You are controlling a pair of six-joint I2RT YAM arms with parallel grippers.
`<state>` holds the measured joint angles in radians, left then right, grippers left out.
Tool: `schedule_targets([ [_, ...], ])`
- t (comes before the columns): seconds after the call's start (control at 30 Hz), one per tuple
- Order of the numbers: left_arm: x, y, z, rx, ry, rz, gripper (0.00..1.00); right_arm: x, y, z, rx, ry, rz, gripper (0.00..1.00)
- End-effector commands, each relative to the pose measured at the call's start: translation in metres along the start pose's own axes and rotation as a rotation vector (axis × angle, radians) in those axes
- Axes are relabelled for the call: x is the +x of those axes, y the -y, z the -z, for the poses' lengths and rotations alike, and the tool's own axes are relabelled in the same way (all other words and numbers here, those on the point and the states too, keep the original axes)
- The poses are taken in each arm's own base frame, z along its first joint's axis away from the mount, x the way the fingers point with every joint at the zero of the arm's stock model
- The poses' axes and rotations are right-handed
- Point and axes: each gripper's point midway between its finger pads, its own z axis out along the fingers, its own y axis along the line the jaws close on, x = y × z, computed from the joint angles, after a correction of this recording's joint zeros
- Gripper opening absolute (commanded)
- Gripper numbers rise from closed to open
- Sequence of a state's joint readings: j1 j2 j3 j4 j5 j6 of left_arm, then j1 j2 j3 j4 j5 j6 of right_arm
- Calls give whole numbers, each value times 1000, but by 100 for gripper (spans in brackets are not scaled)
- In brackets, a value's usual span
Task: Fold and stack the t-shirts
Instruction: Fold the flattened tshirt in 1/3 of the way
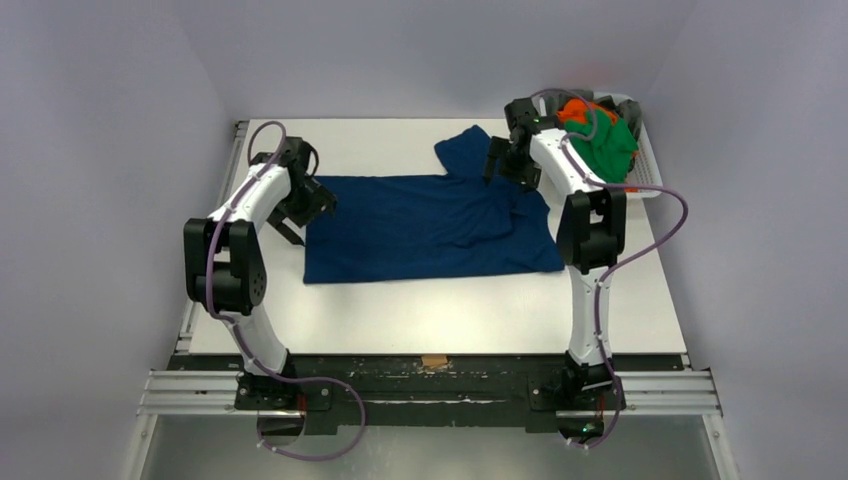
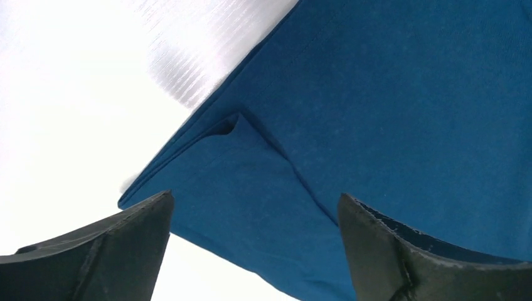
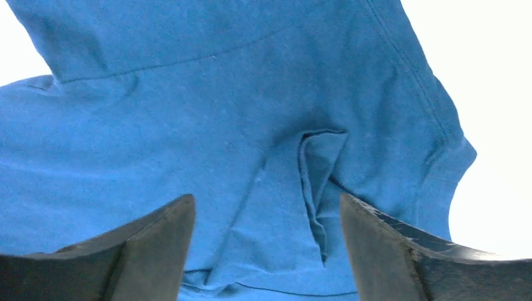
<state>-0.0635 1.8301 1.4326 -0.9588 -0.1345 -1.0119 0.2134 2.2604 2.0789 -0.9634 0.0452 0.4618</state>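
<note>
Left claw [image 1: 305,205] hangs released at 9 o'clock of the shirt [image 1: 430,225] spread mid-table [image 1: 400,310], right claw [image 1: 505,160] released by its 1 o'clock sleeve [image 1: 462,148]; you seem poised to pinch both ends and fold.

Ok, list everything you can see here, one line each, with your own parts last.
T-shirt: one, dark blue, spread flat on the middle of the table, one sleeve pointing to the far side.
Green cloth: one, green, bunched in the basket.
Orange cloth: one, orange, in the basket, at the far side of the green one.
Basket: one, white, far right corner of the table.
Scrap: one, brown, middle of the near table edge; too small to identify.
Table: one, white.
Cables: two, purple, one along each arm.
Arms: two, white and black, bases at the near edge.
Left hand: open, over the shirt's left corner.
Right hand: open, over the shirt's sleeve end.
</note>
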Motion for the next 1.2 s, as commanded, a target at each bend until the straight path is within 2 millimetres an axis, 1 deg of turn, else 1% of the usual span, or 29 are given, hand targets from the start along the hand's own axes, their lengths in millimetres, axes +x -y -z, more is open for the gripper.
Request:
schedule_targets([
  [0.0, -8, 0, 31, 63, 31, -36, 100, -18, 4, 52, -24, 134, 18, 85],
  [0.03, -5, 1, 33, 83, 18, -51, 100, -14, 4, 57, -46, 149, 20, 86],
  [0.1, 6, 3, 33, 128, -23, -85, 100, 5, 5, 60, -94, 138, 37, 86],
  [0.17, 19, 4, 30, 167, -75, -113, 100, 33, 12, 57, -110, 97, 56, 86],
  [0.23, 31, 2, 27, 193, -117, -133, 100, 60, 15, 54, -151, 51, 62, 85],
  [0.33, 42, -5, 24, 204, -140, -152, 100, 92, 21, 47, -179, 8, 61, 84],
  [0.4, 44, -3, 24, 241, -130, -154, 100, 101, 20, 42, -206, -1, 58, 84],
  [0.47, 47, -2, 21, 270, -129, -153, 100, 107, 12, 37, -254, -14, 61, 84],
  [0.63, 56, -2, 12, 275, -169, -159, 100, 103, -8, 23, -313, -18, 76, 83],
  [0.7, 59, -4, 9, 268, -178, -158, 100, 100, -13, 18, -327, -19, 80, 83],
  [0.83, 61, -9, 6, 252, -180, -156, 100, 91, -24, 10, -350, -16, 80, 83],
  [0.93, 60, -12, 6, 237, -177, -152, 100, 86, -36, 5, -382, -12, 73, 82],
  [1.03, 60, -13, 7, 232, -175, -153, 100, 73, -56, 2, -421, 15, 69, 82],
  [1.1, 59, -12, 9, 236, -170, -154, 100, 58, -69, 0, -443, 52, 36, 82],
  [1.17, 57, -12, 10, 232, -164, -153, 100, 40, -90, 2, -502, 88, 9, 82],
])
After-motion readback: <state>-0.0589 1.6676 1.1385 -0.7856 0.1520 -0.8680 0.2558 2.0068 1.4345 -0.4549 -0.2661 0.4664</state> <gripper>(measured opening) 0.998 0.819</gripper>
